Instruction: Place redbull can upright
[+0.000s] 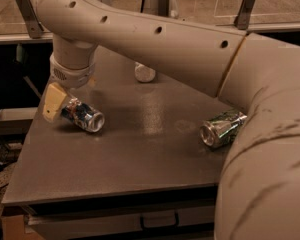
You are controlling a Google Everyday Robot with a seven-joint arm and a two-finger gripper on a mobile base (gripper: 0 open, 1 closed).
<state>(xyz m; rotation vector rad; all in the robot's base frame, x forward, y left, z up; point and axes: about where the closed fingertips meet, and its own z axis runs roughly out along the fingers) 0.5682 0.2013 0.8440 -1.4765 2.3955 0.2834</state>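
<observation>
Your tool point(56, 104) sits at the rear end of the redbull can point(83, 116), which lies on its side at the left of the bench point(140, 159).
Whether it is clamped, you cannot tell. You have one redbull can, one green-and-silver can point(221, 129) and one white bottle point(145, 73).

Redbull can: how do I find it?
Find the grey table, left side. There the gripper sits at one end of the redbull can, lying on its side. It is blue and silver; the other can, at the right, is green.
</observation>
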